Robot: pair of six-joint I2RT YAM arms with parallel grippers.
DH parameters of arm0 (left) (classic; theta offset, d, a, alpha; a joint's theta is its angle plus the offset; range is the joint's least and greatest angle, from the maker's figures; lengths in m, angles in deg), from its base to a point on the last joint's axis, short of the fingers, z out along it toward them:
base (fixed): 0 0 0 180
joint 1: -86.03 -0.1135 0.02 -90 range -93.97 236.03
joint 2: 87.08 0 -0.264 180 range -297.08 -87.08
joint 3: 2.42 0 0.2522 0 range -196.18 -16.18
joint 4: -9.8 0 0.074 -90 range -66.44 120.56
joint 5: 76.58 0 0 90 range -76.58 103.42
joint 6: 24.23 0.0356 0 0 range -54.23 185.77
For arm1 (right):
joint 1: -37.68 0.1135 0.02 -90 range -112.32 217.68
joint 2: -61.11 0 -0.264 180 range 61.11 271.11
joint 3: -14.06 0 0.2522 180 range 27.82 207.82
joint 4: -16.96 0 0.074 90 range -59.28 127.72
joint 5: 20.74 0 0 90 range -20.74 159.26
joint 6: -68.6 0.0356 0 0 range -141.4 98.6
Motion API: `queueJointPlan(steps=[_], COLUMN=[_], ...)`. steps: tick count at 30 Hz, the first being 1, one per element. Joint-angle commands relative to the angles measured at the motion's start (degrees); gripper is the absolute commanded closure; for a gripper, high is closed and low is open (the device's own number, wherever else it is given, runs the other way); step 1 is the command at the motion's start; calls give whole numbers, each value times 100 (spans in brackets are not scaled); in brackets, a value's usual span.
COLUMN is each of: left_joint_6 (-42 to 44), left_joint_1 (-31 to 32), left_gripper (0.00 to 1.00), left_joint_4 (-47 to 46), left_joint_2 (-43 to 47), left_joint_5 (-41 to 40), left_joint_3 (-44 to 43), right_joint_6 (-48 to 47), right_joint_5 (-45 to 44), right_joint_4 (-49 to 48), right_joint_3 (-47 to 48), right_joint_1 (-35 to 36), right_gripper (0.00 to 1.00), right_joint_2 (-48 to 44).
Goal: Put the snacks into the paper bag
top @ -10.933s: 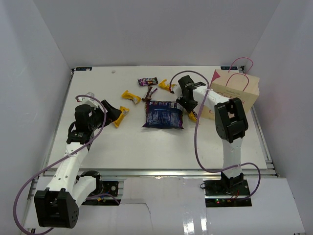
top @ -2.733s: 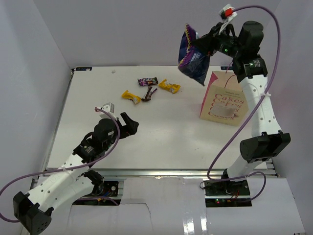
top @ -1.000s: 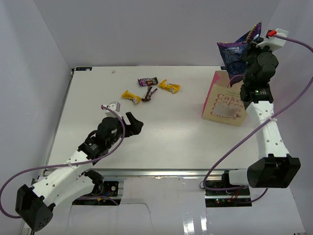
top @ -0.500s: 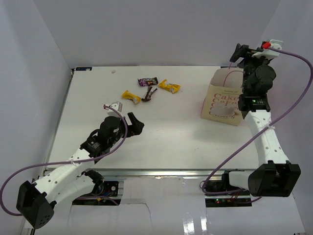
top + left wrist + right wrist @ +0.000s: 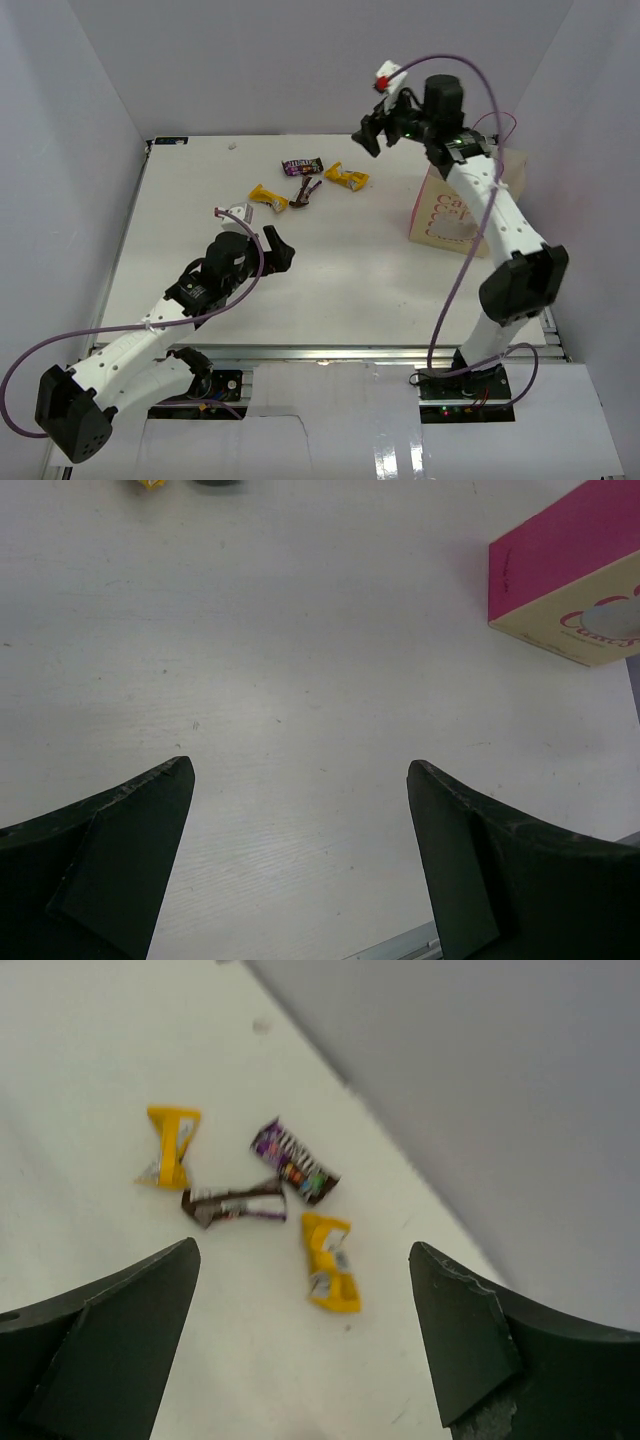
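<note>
Lying loose, four snacks [image 5: 302, 167] sit well apart from paper bag [image 5: 445, 215].

Bright, even, diffuse light; shadows on the white table [image 5: 340, 290] are faint, soft. The right wrist view is blurred; snacks [image 5: 235, 1203] toward 9 o'clock look smeared.
</note>
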Motion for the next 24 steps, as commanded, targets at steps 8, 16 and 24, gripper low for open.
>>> queueJointPlan(steps=[8, 16, 24], left_joint_6=[-57, -470, -523], left_joint_1=[-36, -36, -36], left_gripper=[2, 2, 2], left_joint_4=[329, 408, 461], left_joint_2=[68, 226, 51], left_joint_5=[-220, -281, -378], left_joint_3=[-269, -84, -190], right_joint_6=[906, 335, 502], right_joint_5=[-3790, -3967, -2863], right_joint_4=[1880, 843, 728], right_joint_3=[2681, 2716, 2594], right_joint_1=[962, 909, 584], right_gripper=[2, 4, 14], right_joint_2=[3436, 4570, 4932])
